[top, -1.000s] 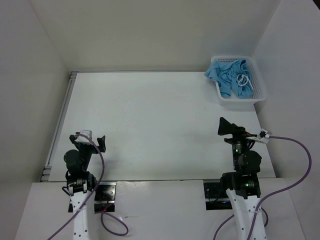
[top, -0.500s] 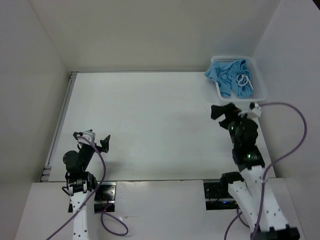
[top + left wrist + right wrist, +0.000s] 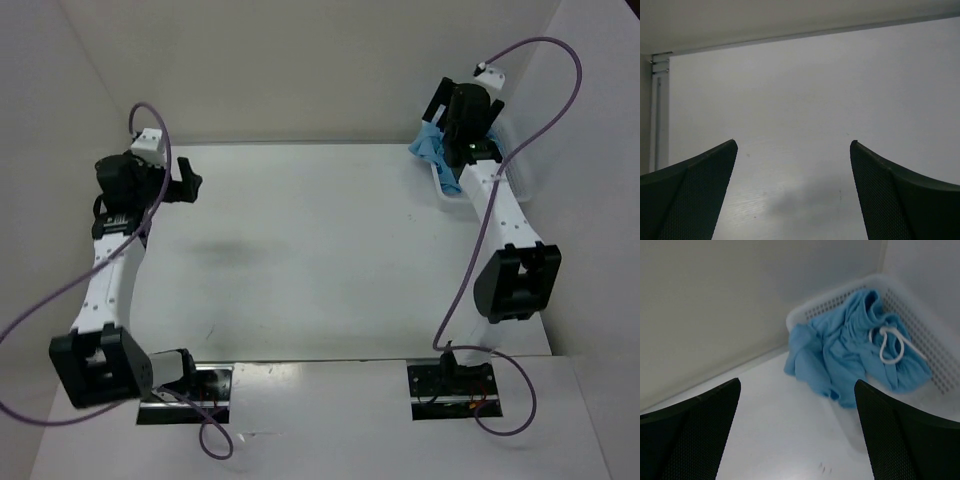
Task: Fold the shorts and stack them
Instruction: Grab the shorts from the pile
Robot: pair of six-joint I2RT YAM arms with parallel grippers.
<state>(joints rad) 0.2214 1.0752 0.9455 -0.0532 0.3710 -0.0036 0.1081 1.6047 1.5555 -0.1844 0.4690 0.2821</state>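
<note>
Shorts (image 3: 850, 355), light blue and crumpled, lie heaped in a white mesh basket (image 3: 935, 360) that stands in the far right corner of the table (image 3: 320, 240), close to the back wall. One fold of the fabric hangs over the basket's left rim toward the tabletop, and the white drawstring (image 3: 888, 342) lies looped on top of the heap, toward the right side of the basket. The right gripper (image 3: 796, 385) hovers above the table just short of the basket and faces the shorts; its jaws are spread wide, with nothing between them and no contact with the cloth. In the top view the right arm stretches to that corner and hides most of the basket. The left gripper (image 3: 792, 145) is likewise spread wide and empty, with only bare tabletop and a faint shadow beneath it. The left arm reaches toward the far left side of the table, near the metal rail (image 3: 657, 100) along that edge, well apart from the shorts.
</note>
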